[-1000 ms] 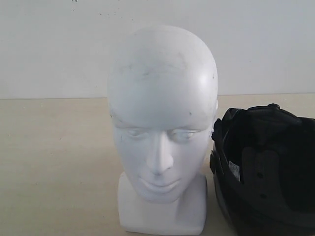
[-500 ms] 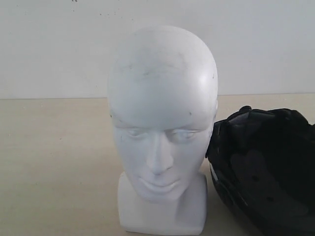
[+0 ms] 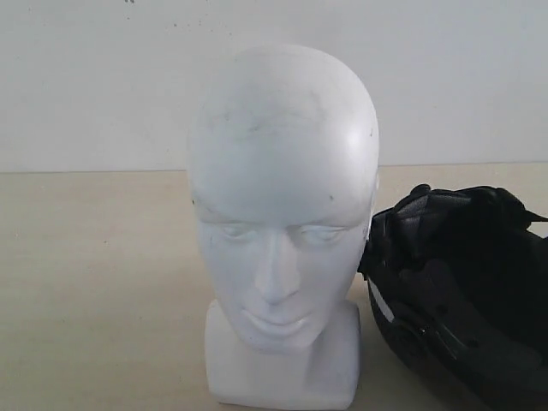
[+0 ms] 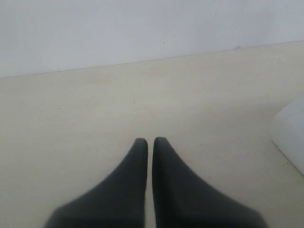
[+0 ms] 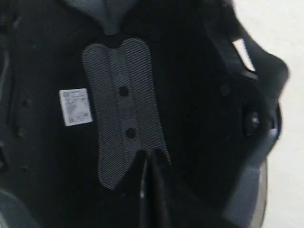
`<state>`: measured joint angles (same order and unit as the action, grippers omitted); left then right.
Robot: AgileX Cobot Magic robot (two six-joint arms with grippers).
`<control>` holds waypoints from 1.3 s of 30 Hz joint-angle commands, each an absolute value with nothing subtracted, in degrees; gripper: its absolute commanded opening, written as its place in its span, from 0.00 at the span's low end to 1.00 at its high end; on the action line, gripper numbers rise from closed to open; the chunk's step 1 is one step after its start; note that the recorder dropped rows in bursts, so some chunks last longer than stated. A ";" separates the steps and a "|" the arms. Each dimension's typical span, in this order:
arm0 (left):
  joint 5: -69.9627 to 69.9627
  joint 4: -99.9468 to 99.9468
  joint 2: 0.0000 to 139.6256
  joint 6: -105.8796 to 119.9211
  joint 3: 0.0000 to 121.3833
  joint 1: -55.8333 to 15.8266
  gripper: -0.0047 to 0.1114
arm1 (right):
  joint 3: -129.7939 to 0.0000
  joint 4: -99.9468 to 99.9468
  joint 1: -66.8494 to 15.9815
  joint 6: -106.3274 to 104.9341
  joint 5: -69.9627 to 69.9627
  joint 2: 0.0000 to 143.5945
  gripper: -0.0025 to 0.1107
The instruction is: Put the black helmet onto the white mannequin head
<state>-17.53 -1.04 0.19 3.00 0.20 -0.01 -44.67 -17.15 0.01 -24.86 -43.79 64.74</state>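
Note:
The white mannequin head (image 3: 282, 197) stands upright on its blocky base in the middle of the exterior view, facing the camera. Just to its right the black helmet (image 3: 462, 291) is tipped, its dark padded inside showing and its edge close to the head's cheek. In the right wrist view the helmet's lining (image 5: 123, 109) with a small white label (image 5: 75, 107) fills the picture. My right gripper (image 5: 151, 154) is shut inside it, with a thin part pinched between the jaws. My left gripper (image 4: 150, 140) is shut and empty above the table, with a white corner of the mannequin base (image 4: 289, 133) off to one side.
The pale beige table (image 3: 94, 282) stretches left of the head up to a plain white wall (image 3: 103, 86). Neither arm shows in the exterior view.
The helmet has tilted and turned over the last second: its opening has tipped toward the right and its top edge has stayed at about the same height. The mannequin head has stayed still.

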 commanded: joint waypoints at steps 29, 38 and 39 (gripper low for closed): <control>-17.32 -0.64 0.00 2.59 0.00 0.17 0.08 | -41.16 16.03 -43.33 19.43 -45.43 58.45 0.78; -17.24 -0.64 0.00 2.59 0.00 0.17 0.08 | -41.16 17.18 -43.33 19.68 -39.28 71.15 0.77; -17.24 -0.64 0.00 2.59 0.00 0.17 0.08 | -41.16 17.18 -43.33 20.15 -37.13 72.40 0.77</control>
<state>-17.53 -1.04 0.19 3.00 0.20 -0.01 -41.41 16.45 -43.30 19.56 -42.17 69.75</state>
